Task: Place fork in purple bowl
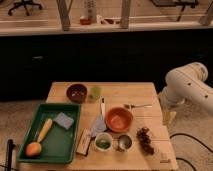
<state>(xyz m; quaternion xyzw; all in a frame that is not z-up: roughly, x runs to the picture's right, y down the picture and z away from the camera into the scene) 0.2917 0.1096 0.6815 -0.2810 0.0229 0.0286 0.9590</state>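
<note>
Hanging well right of the orange bowl (119, 119), just off the edge of the bench (125, 90), the hand (169, 117) points down under its white arm (187, 84); whether it is spread or pressed together cannot be told. Far left of the orange bowl lies a green tray (62, 142), and up and left of it sits the purple bowl (77, 93), empty of cutlery. Just up and right of the orange bowl, the fork (137, 106) lies flat on the wood, well apart from the purple bowl.
</note>
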